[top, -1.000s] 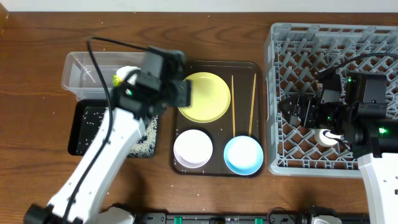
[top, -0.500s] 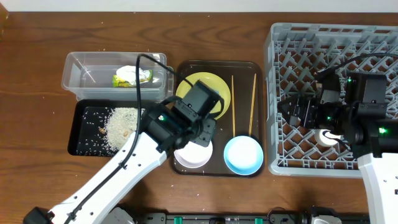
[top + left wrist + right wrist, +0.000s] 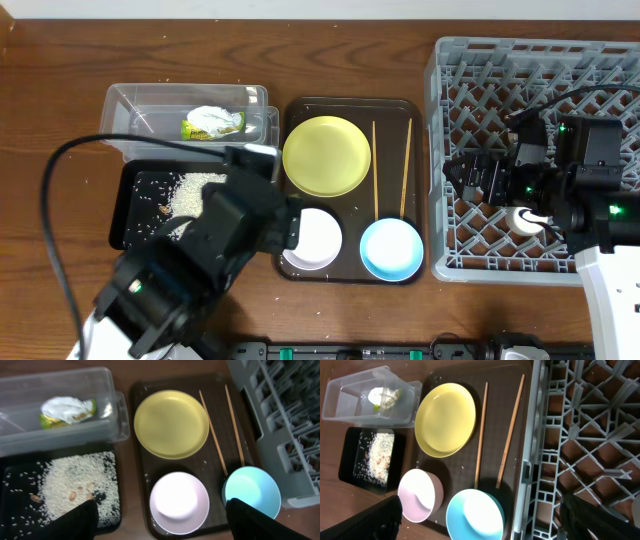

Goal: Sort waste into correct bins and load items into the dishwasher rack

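Observation:
A yellow plate (image 3: 327,155), a white bowl (image 3: 312,238), a light blue bowl (image 3: 391,249) and two chopsticks (image 3: 375,170) lie on the brown tray. The clear tub (image 3: 130,125) holds the green wrapper (image 3: 47,421) and crumpled paper (image 3: 62,407). Rice scraps (image 3: 185,190) lie in the black bin (image 3: 135,205). The grey rack (image 3: 530,60) stands at the right. My left gripper (image 3: 162,525) is open and empty, high above the white bowl (image 3: 179,501). My right gripper (image 3: 485,520) is open and empty, over the rack's left edge.
The dark brown serving tray (image 3: 350,105) sits between the bins and the rack. Loose rice grains lie in the bin. My left arm (image 3: 190,270) covers the front left of the table.
My left arm has swung from over the bins, past the plate, back toward the front left. The tub and the rice in the bin now show. The right arm has not moved.

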